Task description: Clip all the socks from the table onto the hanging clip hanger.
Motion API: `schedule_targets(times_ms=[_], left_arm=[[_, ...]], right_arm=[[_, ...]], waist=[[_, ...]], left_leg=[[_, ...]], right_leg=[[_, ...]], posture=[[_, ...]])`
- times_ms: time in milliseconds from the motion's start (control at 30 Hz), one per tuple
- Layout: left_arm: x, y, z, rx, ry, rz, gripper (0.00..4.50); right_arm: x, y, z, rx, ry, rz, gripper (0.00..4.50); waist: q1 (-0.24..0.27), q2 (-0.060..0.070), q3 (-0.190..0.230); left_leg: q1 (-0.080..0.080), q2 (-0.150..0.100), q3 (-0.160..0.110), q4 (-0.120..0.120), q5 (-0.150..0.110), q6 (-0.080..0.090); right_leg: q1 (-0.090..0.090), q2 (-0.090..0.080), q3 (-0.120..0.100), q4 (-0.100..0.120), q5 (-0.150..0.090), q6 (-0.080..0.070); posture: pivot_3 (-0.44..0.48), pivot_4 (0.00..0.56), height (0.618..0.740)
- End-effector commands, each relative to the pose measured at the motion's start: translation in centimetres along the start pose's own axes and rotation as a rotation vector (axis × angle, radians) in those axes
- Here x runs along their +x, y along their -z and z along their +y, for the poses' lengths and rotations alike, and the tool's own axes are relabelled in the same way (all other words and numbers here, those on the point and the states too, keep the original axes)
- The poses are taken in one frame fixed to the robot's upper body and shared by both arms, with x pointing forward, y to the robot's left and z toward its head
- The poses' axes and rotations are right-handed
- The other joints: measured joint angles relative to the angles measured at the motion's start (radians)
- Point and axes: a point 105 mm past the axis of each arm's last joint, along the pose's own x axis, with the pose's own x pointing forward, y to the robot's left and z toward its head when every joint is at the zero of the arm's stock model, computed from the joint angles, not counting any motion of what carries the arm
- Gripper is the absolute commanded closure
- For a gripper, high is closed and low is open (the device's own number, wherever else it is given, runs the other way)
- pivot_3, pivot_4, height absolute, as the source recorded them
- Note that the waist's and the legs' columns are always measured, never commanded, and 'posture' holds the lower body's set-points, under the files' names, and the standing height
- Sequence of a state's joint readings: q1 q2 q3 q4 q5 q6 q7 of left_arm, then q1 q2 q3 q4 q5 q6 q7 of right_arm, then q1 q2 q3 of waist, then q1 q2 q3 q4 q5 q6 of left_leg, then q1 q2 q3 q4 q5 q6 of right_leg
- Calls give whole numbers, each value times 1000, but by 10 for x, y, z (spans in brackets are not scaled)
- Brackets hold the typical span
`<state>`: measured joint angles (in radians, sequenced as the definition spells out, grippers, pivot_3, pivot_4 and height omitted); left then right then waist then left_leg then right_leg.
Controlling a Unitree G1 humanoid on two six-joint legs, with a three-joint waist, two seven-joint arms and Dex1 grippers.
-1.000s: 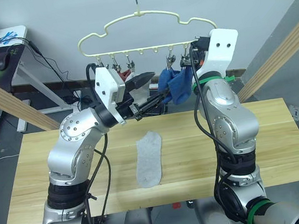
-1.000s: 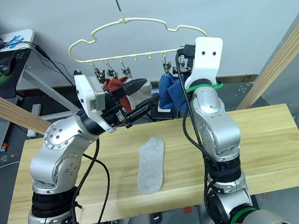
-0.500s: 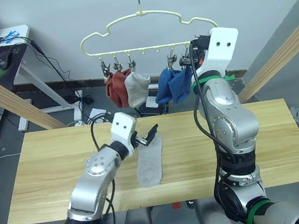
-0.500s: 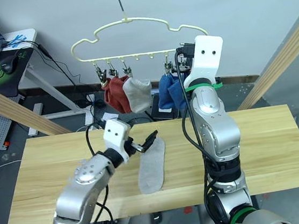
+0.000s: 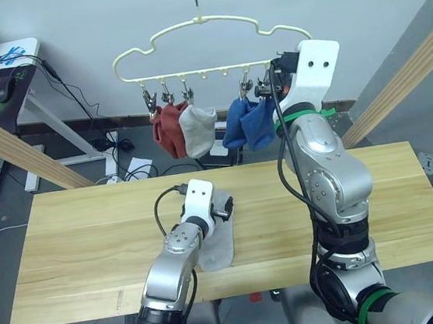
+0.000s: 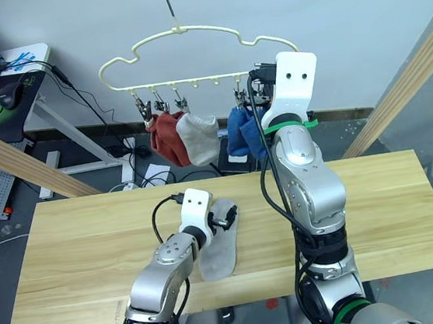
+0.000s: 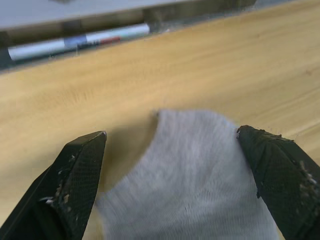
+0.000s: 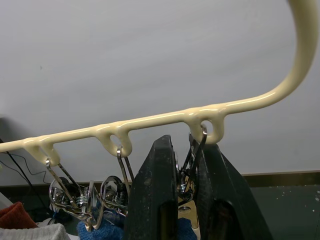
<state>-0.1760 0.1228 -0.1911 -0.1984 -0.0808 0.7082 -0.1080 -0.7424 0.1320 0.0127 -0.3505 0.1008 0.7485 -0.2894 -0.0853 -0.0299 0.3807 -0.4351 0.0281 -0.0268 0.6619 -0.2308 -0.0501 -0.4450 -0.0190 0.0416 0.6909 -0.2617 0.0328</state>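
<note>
Socks are hanging in two groups from the clip hanger (image 5: 188,48): two rust-red socks (image 5: 167,130) and a light grey sock (image 5: 198,130) toward the robot's left end of the clip row, two blue socks (image 5: 248,125) toward its right end. One clip at the right end of the row is hanging bare, which is likely where the last piece is meant to go.

That last piece, a second grey sock (image 7: 200,180), is lying flat on the pale wooden worktop (image 5: 84,232), near its middle. The left tool (image 7: 175,180) is sitting low over one end of it with its black fingers (image 7: 80,175) spread wide, one on either side of the sock's rounded end, so that closing would gather the knit between them. It is not yet pinching anything; the wrist view shows the cloth lying loose between the fingers. A firm pinch on the edge seems the next need, since soft knit can slip or bunch.

The right tool (image 8: 186,165) is raised at the hanger's right end, its fingers pressed together on the outermost metal clip (image 8: 195,160), just under the last loop of the yellow wire. Holding there is probably squeezing that clip open for the last sock; the hanger hangs free from its long hook (image 6: 168,7) and would swing while a sock is being pushed into a clip.
</note>
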Motion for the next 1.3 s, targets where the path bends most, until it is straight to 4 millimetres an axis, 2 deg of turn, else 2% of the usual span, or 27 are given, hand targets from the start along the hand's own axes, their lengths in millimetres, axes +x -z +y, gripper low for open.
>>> schedule_targets(times_ms=[33, 133, 200, 567, 667, 733, 967, 1100, 1300], left_arm=[[-2, 4, -8, 8, 23, 22, 0], [-2, 7, -12, 13, 40, 40, 0], [-2, 9, -14, 15, 43, 49, 382], [-2, 3, -15, 28, 45, 22, 3053], [-2, -6, -19, 38, 67, -21, 3874], [-2, -23, -27, 82, 110, -98, 4399], [-8, -95, -72, 344, 256, -442, 4500], [-5, -121, -79, 416, 238, -567, 4500], [2, -143, -77, 462, 175, -672, 4500]], right_arm=[[-5, -25, 20, 75, -52, -93, 4391], [-6, -26, 20, 78, -51, -95, 4391], [-6, -26, 20, 80, -52, -95, 4391], [-5, -27, 20, 80, -54, -103, 4391], [-5, -27, 20, 81, -52, -105, 4391], [-5, -27, 19, 81, -50, -107, 4391], [-5, -30, 18, 83, -48, -113, 4391], [-6, -31, 18, 84, -48, -113, 4391], [-8, -31, 18, 85, -56, -96, 4391]], waist=[[0, 0, 0], [0, 0, 0], [0, 0, 0], [0, 0, 0], [-1, 0, 0], [-1, 0, 0], [0, 0, 0], [-4, 0, 0], [-4, 0, 0]], left_leg=[[0, 0, 0, 0, 0, 0], [0, 0, 0, 0, 0, 0], [0, 0, 0, 0, 0, 0], [0, 0, 0, 0, 0, 0], [0, 0, 0, 0, 0, 0], [0, 0, 0, 0, 0, 0], [0, -1, 1, 0, 0, 0], [0, 0, 1, 0, 0, 0], [0, 0, 1, -1, 0, 0]], right_leg=[[0, 0, 0, 0, 0, 0], [0, 0, 0, 0, 0, 0], [0, 0, 0, 0, 0, 0], [0, 0, 0, 0, 0, 0], [0, 0, 0, 0, 0, 0], [0, 0, 0, 0, 0, 0], [0, 0, 1, -1, 0, 0], [0, 0, 1, -1, 0, 0], [0, 0, 1, -1, 0, 0]], posture=[[-125, 347, 740], [-123, 348, 740], [-124, 348, 740], [-123, 348, 740], [-123, 348, 740], [-126, 349, 740], [-131, 346, 740], [-131, 346, 740], [-151, 347, 740]])
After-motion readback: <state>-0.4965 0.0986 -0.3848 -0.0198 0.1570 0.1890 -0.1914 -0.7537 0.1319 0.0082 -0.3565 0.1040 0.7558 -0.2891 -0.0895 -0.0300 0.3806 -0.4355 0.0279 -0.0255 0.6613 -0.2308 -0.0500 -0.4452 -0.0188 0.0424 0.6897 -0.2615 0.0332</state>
